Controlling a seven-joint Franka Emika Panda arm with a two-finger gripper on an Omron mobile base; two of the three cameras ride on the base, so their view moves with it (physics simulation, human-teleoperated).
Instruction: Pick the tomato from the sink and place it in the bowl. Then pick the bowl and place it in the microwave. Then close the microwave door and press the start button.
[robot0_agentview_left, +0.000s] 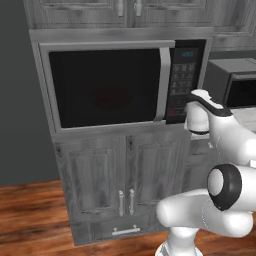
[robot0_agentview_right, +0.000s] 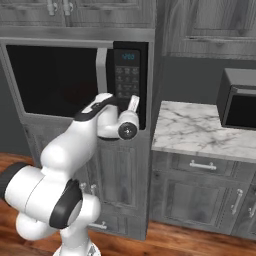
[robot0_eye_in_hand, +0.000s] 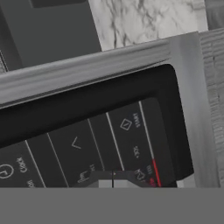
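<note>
The silver-grey microwave (robot0_agentview_left: 110, 50) sits built into the cabinet, and its door (robot0_agentview_left: 107, 85) is closed, handle (robot0_agentview_left: 164, 85) next to the black keypad (robot0_agentview_left: 182, 82). A dim reddish round shape behind the dark glass is the bowl (robot0_agentview_left: 111, 97). The tomato is hidden and the sink is out of view. My gripper (robot0_agentview_right: 133, 100) is shut, with its tips against the lower keypad (robot0_agentview_right: 126, 80). In the hand view the gripper (robot0_eye_in_hand: 113, 180) is pressed close to the keys, just below the start key (robot0_eye_in_hand: 130, 121).
A smaller dark box appliance (robot0_agentview_right: 240, 97) stands on the marble counter (robot0_agentview_right: 200, 127) to the right. Grey cabinet doors (robot0_agentview_left: 125, 185) lie below the microwave, above a wooden floor (robot0_agentview_left: 30, 210).
</note>
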